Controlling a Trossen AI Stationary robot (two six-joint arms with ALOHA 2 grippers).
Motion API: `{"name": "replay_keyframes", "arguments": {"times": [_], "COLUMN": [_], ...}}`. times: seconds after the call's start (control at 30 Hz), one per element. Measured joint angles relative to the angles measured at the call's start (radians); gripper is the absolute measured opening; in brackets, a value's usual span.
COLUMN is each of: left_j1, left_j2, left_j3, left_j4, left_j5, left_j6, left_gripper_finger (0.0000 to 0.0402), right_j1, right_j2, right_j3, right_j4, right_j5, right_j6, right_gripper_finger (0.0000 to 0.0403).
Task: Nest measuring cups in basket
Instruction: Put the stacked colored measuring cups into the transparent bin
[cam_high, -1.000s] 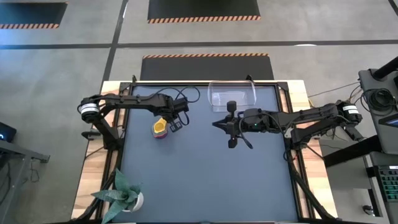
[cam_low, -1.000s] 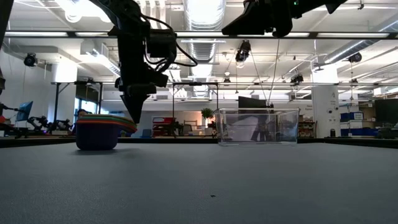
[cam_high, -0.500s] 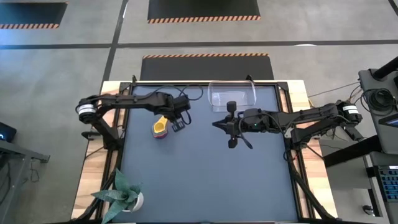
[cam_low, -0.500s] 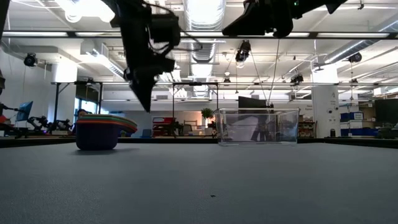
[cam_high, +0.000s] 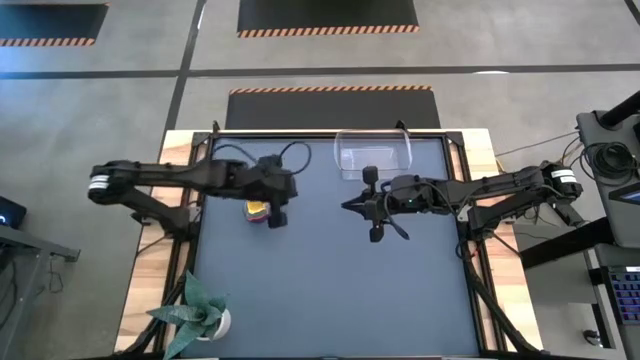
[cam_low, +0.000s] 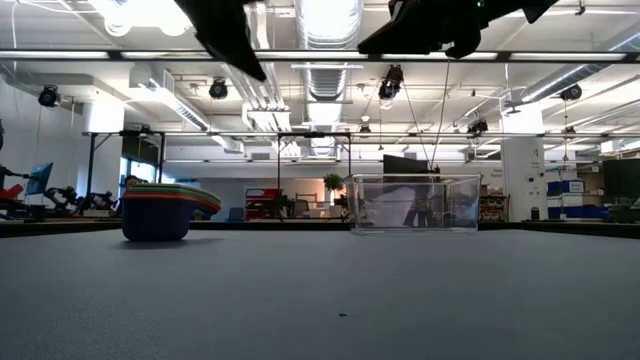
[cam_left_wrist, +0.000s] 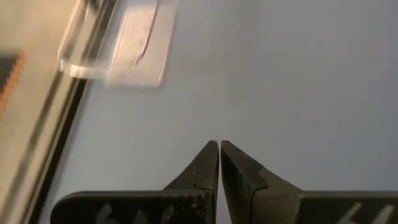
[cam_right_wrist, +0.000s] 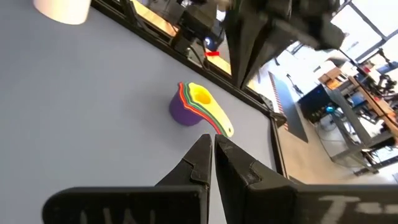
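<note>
The measuring cups (cam_right_wrist: 196, 106) stand nested in one stack, yellow innermost, the purple outer cup's bottom on the table at its left part (cam_low: 160, 210), handles fanned out. In the high view the stack (cam_high: 256, 210) is partly hidden under my left gripper (cam_high: 277, 218), which hangs shut high above it (cam_low: 258, 72), touching nothing. The clear basket (cam_high: 375, 153) stands empty at the table's far edge (cam_low: 415, 205). My right gripper (cam_high: 346, 203) waits shut at mid-table, high up (cam_low: 362, 50).
A plant in a white pot (cam_high: 205, 315) stands at the table's near left corner. The wide dark tabletop (cam_high: 340, 290) between the stack, the basket and the near edge lies bare. Room clutter shows beyond the far edge.
My left gripper has risen from beside the stack of cups to high above it, tipping up and rolling somewhat as it went, and shifted slightly toward the near edge. It has stayed shut. The stack has kept its place.
</note>
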Motion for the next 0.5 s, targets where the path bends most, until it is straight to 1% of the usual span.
{"name": "replay_keyframes", "arguments": {"times": [0.07,0.2,0.27,0.5], "left_j1": [-0.038,-0.09,-0.109,-0.123], "left_j2": [-0.047,-0.154,-0.21,-0.395], "left_j3": [-0.024,-0.105,-0.156,-0.334], "left_j4": [0.047,0.182,0.24,0.379], "left_j5": [0.008,0.081,0.101,0.104], "left_j6": [0.039,0.088,0.095,0.095], "left_gripper_finger": [0.0,0.0,0.0,0.0], "right_j1": [-0.002,-0.007,-0.007,-0.023], "right_j2": [-0.002,-0.01,-0.016,-0.063], "right_j3": [0.0,-0.001,-0.01,-0.065], "right_j4": [-0.001,-0.001,-0.001,0.036], "right_j5": [0.0,-0.001,-0.007,-0.01], "right_j6": [0.004,0.026,0.03,0.063], "right_gripper_finger": [0.0009,0.0009,0.0009,0.0009]}}
